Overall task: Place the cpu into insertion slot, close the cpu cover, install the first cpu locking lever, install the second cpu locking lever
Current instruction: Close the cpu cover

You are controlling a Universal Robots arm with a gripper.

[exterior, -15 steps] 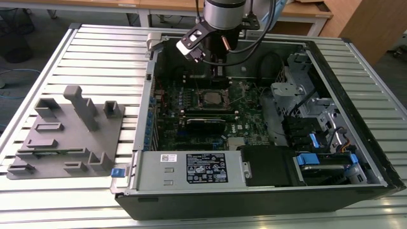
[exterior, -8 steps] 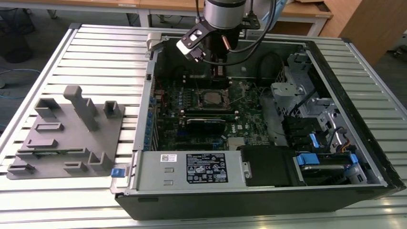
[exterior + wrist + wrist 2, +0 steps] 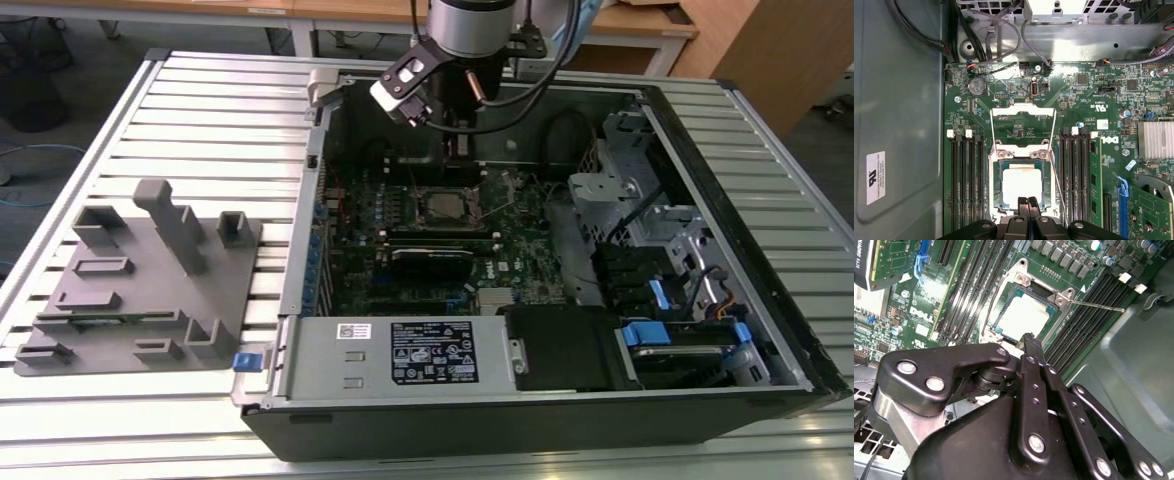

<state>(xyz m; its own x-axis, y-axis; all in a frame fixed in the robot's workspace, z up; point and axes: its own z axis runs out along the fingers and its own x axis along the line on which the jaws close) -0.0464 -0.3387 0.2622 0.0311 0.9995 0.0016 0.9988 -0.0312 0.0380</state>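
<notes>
The cpu [image 3: 1023, 185] lies flat in the insertion slot [image 3: 995, 200] of the green motherboard, its silvery top bare; it also shows in the second wrist view [image 3: 1021, 315] and the exterior view [image 3: 447, 207]. The cpu cover [image 3: 1023, 111] stands raised off the socket, hinged at the side away from my fingers. One thin wire locking lever [image 3: 1060, 195] sticks out beside the socket, again visible in the second wrist view [image 3: 1096, 305]. My gripper [image 3: 1029, 202] is shut with nothing in it, its tips hovering over the socket's near edge [image 3: 1029, 340], above the board [image 3: 458, 158].
Black memory slots [image 3: 966, 185] flank the socket on both sides. A finned heat sink [image 3: 1156, 140] and a green card [image 3: 1149, 210] lie to one side. The case wall [image 3: 320, 150], drive cage [image 3: 641, 200] and power supply [image 3: 427, 355] ring the board. A grey fixture [image 3: 134, 280] sits at the exterior view's left.
</notes>
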